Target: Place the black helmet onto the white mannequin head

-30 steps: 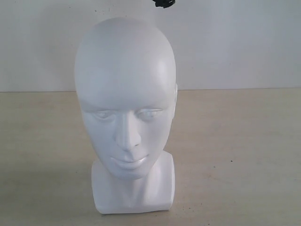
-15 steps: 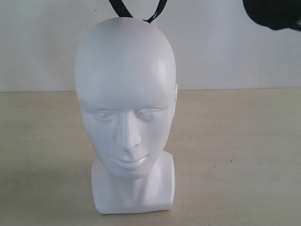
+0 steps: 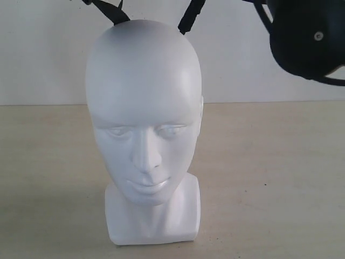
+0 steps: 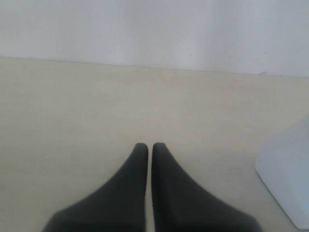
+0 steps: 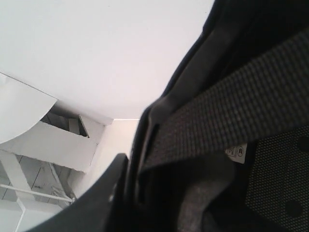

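Nearest: glossy white mannequin head (image 3: 143,108), bald moulded plastic, upright on its squarish base. It faces the exterior camera from the middle of a pale beige matte tabletop (image 3: 269,172).

Left gripper (image 4: 147,146): dark tapered fingers (image 4: 130,193) drawn together with only a hairline slit between them and nothing in it. It hangs out of the exterior view, well away from the head's base.

Just behind the crown, two black woven straps (image 3: 190,16) rise out of the top of the frame. Contact with the head cannot be told.

Matte black helmet (image 3: 307,38): rounded shell, up in the air out of the exterior view. It sits above the head, not on it, wholly beyond the frame edge.

Right gripper (image 5: 126,166): one dark finger (image 5: 101,203) lies against the outside of the helmet's rim, the other is hidden inside. It appears clamped on that rim. Woven strap, grey padding and mesh lining fill the close view.

Farthest: plain white wall (image 3: 43,54).
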Available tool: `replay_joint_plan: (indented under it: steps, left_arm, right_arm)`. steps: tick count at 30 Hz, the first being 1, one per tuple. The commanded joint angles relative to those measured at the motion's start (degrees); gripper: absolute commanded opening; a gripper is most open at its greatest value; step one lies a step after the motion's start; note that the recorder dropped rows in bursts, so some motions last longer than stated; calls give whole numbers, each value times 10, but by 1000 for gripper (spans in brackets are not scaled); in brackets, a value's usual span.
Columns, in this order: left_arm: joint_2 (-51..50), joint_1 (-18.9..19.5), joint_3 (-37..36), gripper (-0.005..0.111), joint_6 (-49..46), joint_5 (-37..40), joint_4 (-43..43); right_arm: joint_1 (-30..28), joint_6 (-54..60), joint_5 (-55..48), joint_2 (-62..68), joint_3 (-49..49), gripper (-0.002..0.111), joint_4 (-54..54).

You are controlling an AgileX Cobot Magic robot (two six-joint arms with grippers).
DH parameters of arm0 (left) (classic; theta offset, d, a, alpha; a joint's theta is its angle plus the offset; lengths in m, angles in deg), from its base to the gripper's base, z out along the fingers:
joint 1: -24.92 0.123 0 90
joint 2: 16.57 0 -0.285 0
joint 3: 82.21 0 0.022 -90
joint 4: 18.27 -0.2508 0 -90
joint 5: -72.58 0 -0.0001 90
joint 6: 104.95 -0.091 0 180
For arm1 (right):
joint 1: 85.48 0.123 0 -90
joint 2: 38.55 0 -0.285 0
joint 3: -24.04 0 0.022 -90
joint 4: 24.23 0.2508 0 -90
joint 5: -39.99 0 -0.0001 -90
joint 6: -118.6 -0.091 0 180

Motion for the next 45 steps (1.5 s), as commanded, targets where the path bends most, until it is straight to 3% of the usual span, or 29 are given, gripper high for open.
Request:
replay_joint_plan:
  steps: [1, 9, 27, 45]
  left_arm:
    - [2, 1, -2, 4, -1, -1, 5]
    - [2, 1, -2, 4, -1, -1, 5]
    - [2, 1, -2, 4, -1, -1, 5]
    - [2, 1, -2, 4, -1, -1, 5]
  right_arm:
    - [16, -4, 60, 0, -11, 0, 3]
    - [44, 23, 60, 19, -11, 0, 4]
    - [48, 63, 60, -21, 76, 0, 10]
    - [48, 108, 10, -55, 91, 0, -14]
